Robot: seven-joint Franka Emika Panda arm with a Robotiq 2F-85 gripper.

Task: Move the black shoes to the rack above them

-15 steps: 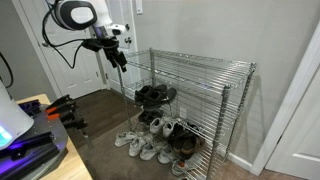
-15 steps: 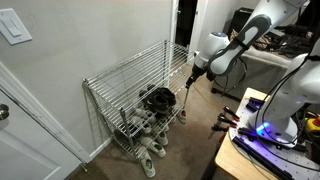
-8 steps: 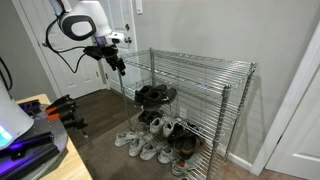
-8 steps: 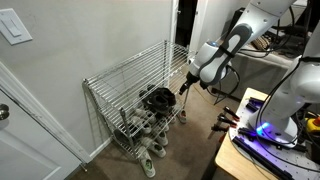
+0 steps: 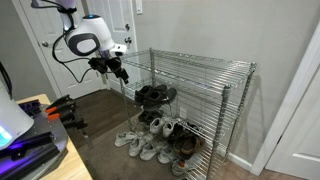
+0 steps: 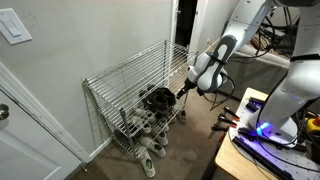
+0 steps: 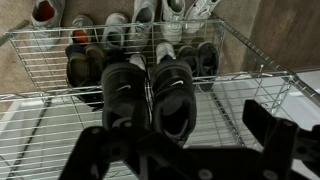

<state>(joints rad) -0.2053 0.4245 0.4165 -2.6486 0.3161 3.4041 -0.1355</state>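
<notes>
Your gripper [image 7: 185,150] is wide and empty, near the shelf's end. The black shoes [image 7: 150,95] sit side by side on the middle tier, straight ahead, lengthwise toward you, beneath the rack.

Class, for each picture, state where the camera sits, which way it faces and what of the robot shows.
Exterior view: by a workbench, facing the rack and black shoes; arm and tool upper left.
Exterior view: by the light switch, facing the rack's other end; arm enters from right.
Wrist view: on the arm, looking past the open tool at the black shoes.
All three share the black shoes.
</notes>
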